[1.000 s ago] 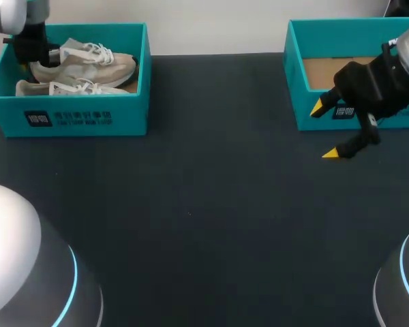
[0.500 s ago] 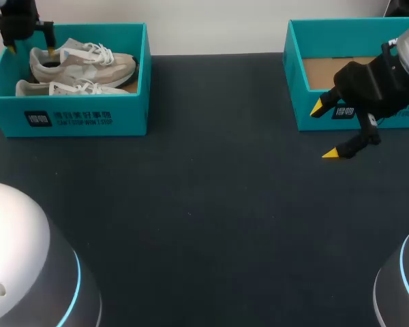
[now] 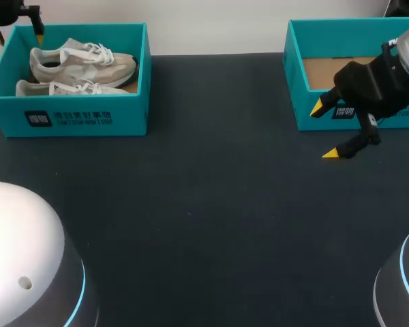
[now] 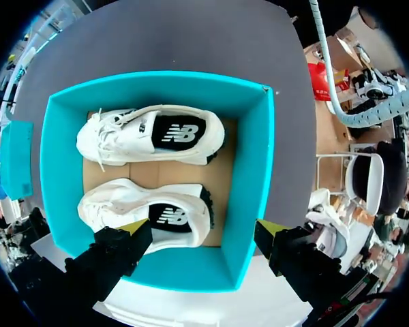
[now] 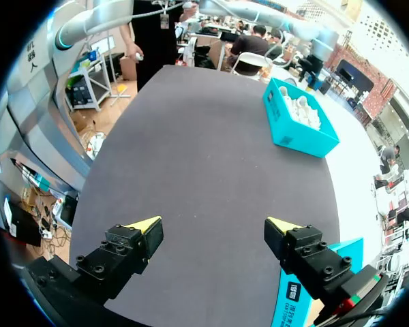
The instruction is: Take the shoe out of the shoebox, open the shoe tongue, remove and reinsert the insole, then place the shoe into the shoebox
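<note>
The left claw (image 4: 203, 230) is hanging wide open and empty, straddling a wall of the shoebox (image 4: 249, 170) at the tabletop's (image 3: 204, 204) ten o'clock, two shoes (image 3: 82, 61) lying inside. The right claw (image 3: 325, 131), equally spread and empty, is hovering over open tabletop at two o'clock.

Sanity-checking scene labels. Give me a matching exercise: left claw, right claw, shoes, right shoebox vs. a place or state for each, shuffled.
1 left claw
2 right claw
3 shoes
4 right shoebox

A side by side in the left shoebox
B open, near the right shoebox's front wall
C no shoe inside
D open, above the left shoebox

Pairs: 1-D, 2-B, 3-A, 4-C
</note>
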You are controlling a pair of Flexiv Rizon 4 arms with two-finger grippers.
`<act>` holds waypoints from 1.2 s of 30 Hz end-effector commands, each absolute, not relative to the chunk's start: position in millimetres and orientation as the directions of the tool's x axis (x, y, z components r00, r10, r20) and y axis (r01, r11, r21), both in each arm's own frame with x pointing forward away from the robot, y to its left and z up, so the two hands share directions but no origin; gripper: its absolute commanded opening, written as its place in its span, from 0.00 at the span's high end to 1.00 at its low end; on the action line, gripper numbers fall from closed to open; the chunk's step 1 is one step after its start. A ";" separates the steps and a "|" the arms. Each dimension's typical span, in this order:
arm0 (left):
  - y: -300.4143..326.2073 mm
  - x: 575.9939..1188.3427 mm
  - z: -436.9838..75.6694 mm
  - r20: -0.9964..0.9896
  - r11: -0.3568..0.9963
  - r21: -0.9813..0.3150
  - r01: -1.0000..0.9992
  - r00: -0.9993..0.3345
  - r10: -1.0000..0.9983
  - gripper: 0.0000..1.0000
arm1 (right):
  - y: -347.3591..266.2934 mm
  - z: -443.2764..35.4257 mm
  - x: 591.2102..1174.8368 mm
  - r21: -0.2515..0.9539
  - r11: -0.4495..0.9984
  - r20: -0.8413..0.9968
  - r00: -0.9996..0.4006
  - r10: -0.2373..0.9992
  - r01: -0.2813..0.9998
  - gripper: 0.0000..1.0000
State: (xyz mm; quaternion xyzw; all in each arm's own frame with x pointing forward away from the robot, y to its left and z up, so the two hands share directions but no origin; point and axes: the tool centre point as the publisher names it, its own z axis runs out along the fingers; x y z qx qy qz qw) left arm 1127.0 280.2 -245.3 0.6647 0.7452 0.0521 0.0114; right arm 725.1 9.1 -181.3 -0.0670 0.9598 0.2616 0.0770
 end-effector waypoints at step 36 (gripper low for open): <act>276.9 1037.8 -309.7 0.095 -0.094 0.004 0.996 0.093 0.991 0.18 | 10.3 -182.3 726.3 0.490 0.855 -0.181 -0.979 -0.088 -0.168 0.00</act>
